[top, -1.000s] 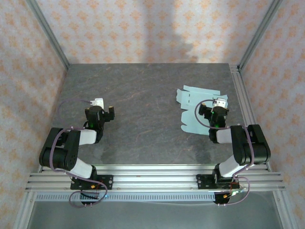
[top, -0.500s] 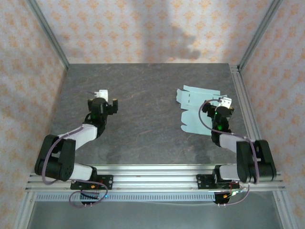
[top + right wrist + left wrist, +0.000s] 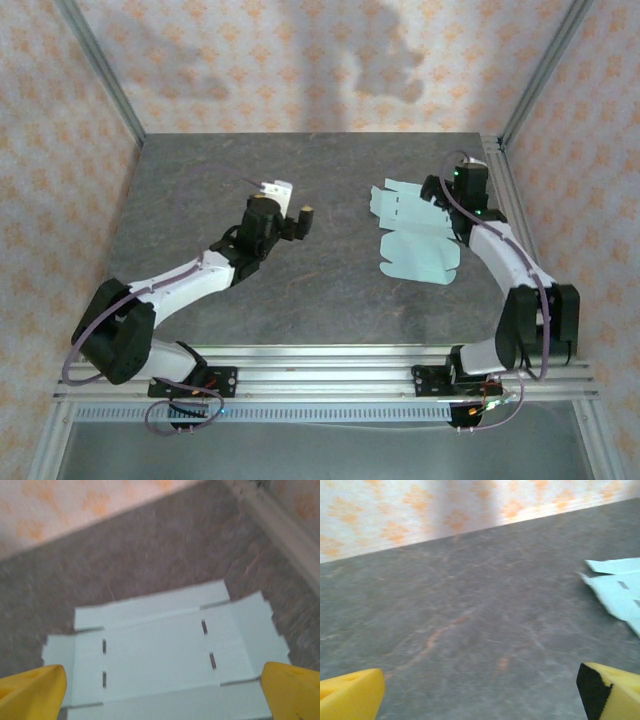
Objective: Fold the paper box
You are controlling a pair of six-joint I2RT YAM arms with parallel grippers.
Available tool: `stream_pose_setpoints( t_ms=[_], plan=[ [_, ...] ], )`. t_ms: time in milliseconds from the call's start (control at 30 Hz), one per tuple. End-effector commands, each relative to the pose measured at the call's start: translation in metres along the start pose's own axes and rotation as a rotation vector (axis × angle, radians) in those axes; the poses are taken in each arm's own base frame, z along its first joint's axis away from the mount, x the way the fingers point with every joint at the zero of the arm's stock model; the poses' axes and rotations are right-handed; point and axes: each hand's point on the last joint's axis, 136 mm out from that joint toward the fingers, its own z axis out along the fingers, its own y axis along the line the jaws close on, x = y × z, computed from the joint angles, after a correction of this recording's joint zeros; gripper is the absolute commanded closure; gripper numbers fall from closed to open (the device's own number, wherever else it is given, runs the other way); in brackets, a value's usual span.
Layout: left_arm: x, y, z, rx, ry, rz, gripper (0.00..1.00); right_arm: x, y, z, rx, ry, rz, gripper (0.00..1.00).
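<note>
The paper box is a pale mint-blue die-cut sheet lying flat on the dark table, right of centre. My left gripper hovers open to its left, over bare table, with a clear gap to the sheet. In the left wrist view its yellow fingertips stand wide apart and the paper box shows at the right edge. My right gripper is open above the sheet's far right part. The right wrist view looks down on the paper box with its slots, nothing between the fingertips.
An aluminium frame rail runs along the table's right side, close to the right arm, and also appears in the right wrist view. Patterned walls close the back and sides. Bare grey table lies left and behind.
Both arms have stretched out from their folded poses. The left gripper travelled right toward the table's middle. The right gripper moved away from the bases, over the sheet's far right part.
</note>
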Motion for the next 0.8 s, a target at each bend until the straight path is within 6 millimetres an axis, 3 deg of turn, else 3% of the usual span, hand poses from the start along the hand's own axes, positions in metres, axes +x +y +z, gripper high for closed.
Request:
stream_pose_setpoints(
  t_ms=[0,100,233,533,767],
  plan=[
    [0.011,-0.028,0.002,0.065,0.044,-0.041,0.0,0.058,-0.02,0.008,0.094,0.25,0.042,0.01],
    [0.022,-0.045,0.0,0.097,0.071,-0.043,0.0,0.075,-0.02,0.019,0.104,0.332,0.082,0.01],
    [0.029,-0.053,-0.001,0.114,0.078,-0.066,0.0,0.099,-0.018,0.03,0.102,0.418,0.123,0.01],
    [0.027,-0.041,-0.005,0.051,0.087,-0.077,0.0,0.137,-0.007,0.03,0.042,0.514,0.178,0.01],
    [0.034,-0.032,-0.001,0.059,0.133,-0.201,0.0,0.163,0.013,0.021,0.017,0.543,0.144,0.01]
  ],
)
